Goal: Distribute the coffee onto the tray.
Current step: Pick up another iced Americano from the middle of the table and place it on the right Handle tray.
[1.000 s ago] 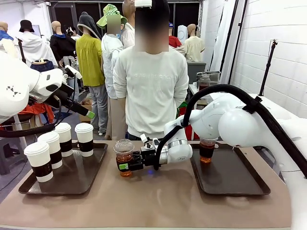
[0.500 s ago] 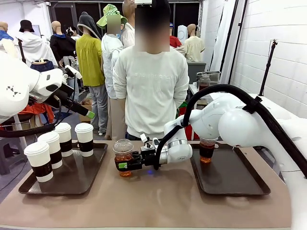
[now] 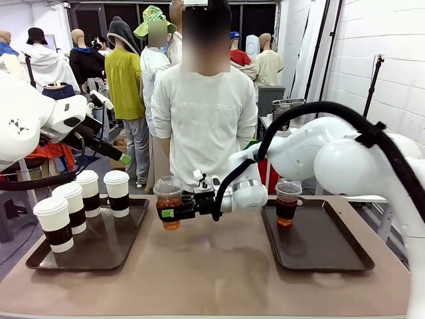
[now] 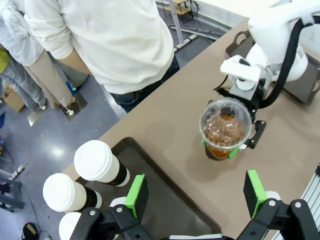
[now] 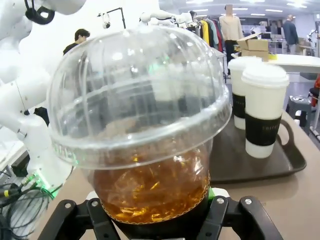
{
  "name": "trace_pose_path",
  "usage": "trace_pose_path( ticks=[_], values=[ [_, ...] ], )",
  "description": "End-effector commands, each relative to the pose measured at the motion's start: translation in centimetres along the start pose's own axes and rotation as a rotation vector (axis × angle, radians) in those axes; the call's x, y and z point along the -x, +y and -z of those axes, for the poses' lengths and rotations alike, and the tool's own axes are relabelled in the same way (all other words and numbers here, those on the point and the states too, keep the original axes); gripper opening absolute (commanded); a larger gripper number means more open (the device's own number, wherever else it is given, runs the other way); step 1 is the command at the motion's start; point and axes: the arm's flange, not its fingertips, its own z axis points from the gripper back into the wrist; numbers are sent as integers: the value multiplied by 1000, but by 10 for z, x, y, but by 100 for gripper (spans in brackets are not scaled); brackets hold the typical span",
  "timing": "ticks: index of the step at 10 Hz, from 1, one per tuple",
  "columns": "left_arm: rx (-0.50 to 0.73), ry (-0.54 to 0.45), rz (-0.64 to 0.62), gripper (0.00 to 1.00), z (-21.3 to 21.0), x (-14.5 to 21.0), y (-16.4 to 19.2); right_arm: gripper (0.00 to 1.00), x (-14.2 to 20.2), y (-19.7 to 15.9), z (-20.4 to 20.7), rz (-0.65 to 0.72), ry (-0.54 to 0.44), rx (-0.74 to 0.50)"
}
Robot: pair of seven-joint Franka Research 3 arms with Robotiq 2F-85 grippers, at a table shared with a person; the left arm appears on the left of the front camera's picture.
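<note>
Brown table (image 3: 219,272), 2 dark trays | right gripper (image 3: 167,214) clamped on clear iced coffee cup (image 3: 168,202), raised over table middle | left gripper (image 4: 196,189) spread wide, empty | step: carrying cup | next: lower it upright onto right tray (image 3: 319,246) beside other clear cup (image 3: 287,203).

Arms: glossy white rounded shells | right arm (image 3: 332,159): thick black cable looped over it | grippers: black, green pads | person (image 3: 206,119): white sweatshirt

Two trays (image 3: 126,259) on brown table (image 3: 212,279)
</note>
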Motion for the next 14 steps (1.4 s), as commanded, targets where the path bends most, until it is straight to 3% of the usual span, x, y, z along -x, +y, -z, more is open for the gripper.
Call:
trace_pose_path(
  ticks=[1,7,10,11,14],
  values=[
    [9,0,-6,100,0,1,2,65,-29,39,-11,16,-4,65],
    [9,0,-6,100,0,1,2,65,-57,115,-62,18,52,225],
    [9,0,-6,100,0,1,2,65,-34,104,-74,67,26,236],
    [9,0,-6,100,0,1,2,65,-46,113,-77,31,74,223],
    [9,0,-6,100,0,1,2,65,-46,113,-77,31,74,223]
  ],
)
